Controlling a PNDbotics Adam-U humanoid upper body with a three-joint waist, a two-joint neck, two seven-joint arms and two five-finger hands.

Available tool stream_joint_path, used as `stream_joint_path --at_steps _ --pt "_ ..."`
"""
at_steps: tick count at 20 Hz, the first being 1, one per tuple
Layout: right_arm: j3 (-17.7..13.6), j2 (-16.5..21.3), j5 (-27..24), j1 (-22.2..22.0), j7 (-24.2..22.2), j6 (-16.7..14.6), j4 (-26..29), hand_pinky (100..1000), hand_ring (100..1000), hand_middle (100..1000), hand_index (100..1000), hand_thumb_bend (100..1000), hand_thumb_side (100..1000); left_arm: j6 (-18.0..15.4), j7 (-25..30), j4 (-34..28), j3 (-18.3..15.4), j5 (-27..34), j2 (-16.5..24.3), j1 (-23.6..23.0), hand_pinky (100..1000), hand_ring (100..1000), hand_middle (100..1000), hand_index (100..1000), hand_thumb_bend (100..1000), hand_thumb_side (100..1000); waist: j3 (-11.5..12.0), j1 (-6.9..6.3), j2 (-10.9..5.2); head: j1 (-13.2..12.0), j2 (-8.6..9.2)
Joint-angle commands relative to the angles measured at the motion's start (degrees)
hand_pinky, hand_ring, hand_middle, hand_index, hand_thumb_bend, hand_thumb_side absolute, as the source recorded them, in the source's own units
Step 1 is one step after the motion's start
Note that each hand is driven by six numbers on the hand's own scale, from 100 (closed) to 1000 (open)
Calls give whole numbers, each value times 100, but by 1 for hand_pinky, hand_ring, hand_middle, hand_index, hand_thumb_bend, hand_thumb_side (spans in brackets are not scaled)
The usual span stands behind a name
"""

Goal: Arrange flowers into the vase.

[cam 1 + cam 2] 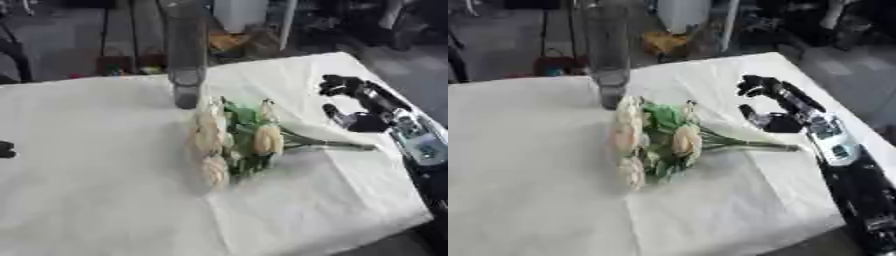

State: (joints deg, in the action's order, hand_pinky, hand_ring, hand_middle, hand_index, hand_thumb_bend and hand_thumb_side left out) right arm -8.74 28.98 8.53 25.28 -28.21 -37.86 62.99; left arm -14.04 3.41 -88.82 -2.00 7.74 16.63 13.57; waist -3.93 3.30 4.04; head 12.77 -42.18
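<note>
Lying mid-frame on the white counter (pixel 96 165), cream flowers (pixel 229 140), tall clear vase (pixel 185 60) just above, right hand (pixel 776 107) centre-right beside the stems, fingers (pixel 754 86) spread, holding nothing.

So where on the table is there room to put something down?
The white cloth is bare left of the flowers and along the near edge below them. It is crowded where the vase stands by the blooms, and where the right robot hand hovers by the stems.

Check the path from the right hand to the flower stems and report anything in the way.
Nothing visible blocks it. The right hand hovers open just beyond the stem ends of the bouquet, with only bare tablecloth between. The vase stands past the blooms.
</note>
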Motion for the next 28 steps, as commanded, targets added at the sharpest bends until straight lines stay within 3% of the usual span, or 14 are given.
stream_joint_path --at_steps 1,11,28 --pt "16 142 71 125 -1452 -1411 24 811 1000 687 836 292 312 -9 19 -67 5 21 49 43 591 594 745 808 760 781 3 -4 -47 31 -17" --pt "98 104 399 124 -1479 -1411 100 798 1000 675 830 360 301 -8 26 -59 7 17 42 38 591 595 745 808 759 782 0 -9 -54 58 -23" --pt "238 47 1312 103 -1044 -1411 324 780 986 668 831 416 302 -6 37 -53 6 13 28 37 591 598 746 809 760 784 2 -32 -38 100 -18"
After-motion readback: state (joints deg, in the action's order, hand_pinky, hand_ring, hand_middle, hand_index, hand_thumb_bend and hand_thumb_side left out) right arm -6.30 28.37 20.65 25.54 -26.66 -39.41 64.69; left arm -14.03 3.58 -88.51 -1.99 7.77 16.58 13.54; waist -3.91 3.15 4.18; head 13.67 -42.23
